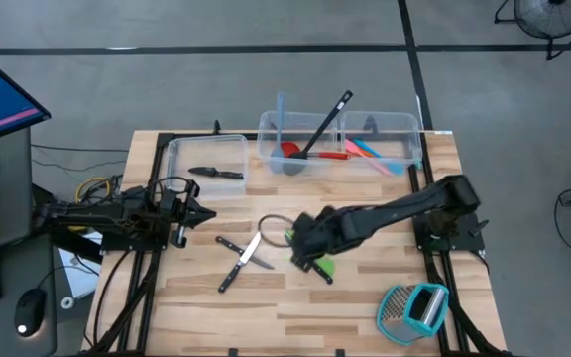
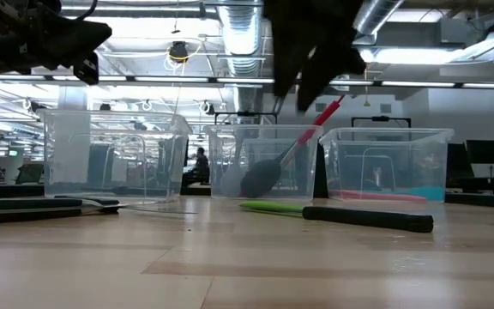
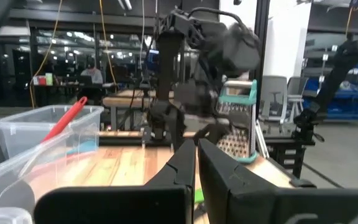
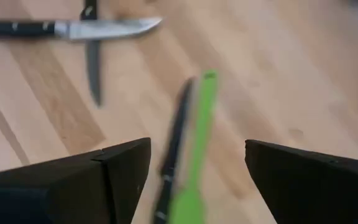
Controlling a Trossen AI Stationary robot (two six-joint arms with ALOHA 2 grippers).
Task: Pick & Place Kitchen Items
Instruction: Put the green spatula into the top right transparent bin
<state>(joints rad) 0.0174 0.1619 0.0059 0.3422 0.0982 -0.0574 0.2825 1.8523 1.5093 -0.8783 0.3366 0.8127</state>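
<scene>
Lying flat on the wooden slatted table [image 1: 365, 297], near its middle: a green silicone spatula [image 4: 199, 137] with a black-handled knife [image 4: 173, 146] just beside it, both directly beneath the right gripper [image 4: 194, 174], fingers spread wide, nothing grasped. Hovering above the pair in the low view, not touching. Close by, two more black-handled steel knives [image 1: 238, 256] crossed over each other on the wood. Behind these, three clear plastic bins [image 1: 337, 141] holding a black spoon [image 1: 323, 124], red spoon [image 1: 305, 153] and pink and blue spatulas. Left gripper [image 1: 202, 217] waiting at the table's left side, clenched on nothing. Teal-framed metal grater [image 1: 414, 309] at the front right corner.
</scene>
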